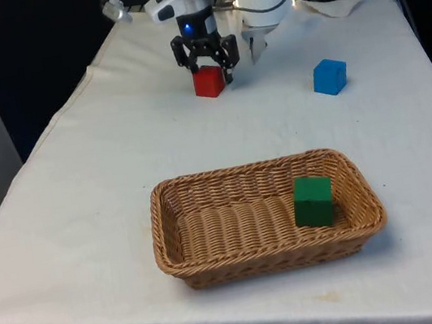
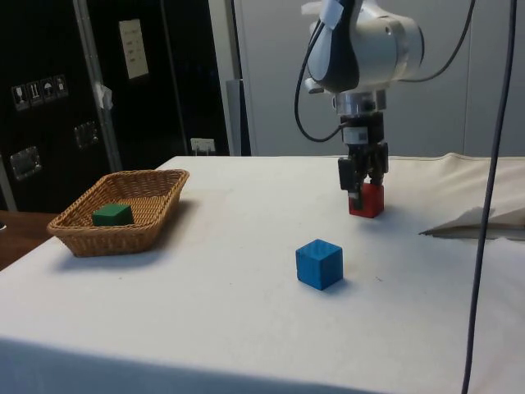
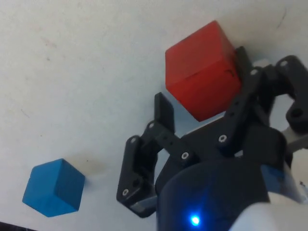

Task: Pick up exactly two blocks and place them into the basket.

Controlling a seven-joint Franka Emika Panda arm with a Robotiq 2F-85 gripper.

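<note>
gripper open over the red block, green block in the basket

working across the front view from its left, you first meet the wicker basket (image 1: pixel 267 224), sitting on the white cloth (image 1: pixel 82 199) at the near part of the table. inside it, toward the front view's right end, a green block (image 1: pixel 313 201) stands upright on the woven floor, close to the end wall. in the side view the same basket (image 2: pixel 123 212) sits well apart from the arm, with the green block (image 2: pixel 112 215) showing above its rim.

further back and near the middle, you see the gripper (image 1: pixel 205 58) lowered right over the red block (image 1: pixel 208 82), which rests on the cloth at the far end of the table. the wrist view shows you the fingers (image 3: pixel 163 113) spread apart, one on each side of the red block (image 3: pixel 202 77), with cloth visible between the nearer finger and the block's face, so the claw is open and not clamped on anything. in the side view the gripper (image 2: pixel 362 185) overlaps the upper part of the red block (image 2: pixel 367 201), and the block's base looks flat on the table.

to the front view's right of that, a blue block (image 1: pixel 329 77) sits alone on the cloth, apart from the red one and from the basket. the side view puts this blue block (image 2: pixel 318 263) nearer that camera than the red block, and the wrist view shows it (image 3: pixel 53 187) lying clear of the fingers.
</note>
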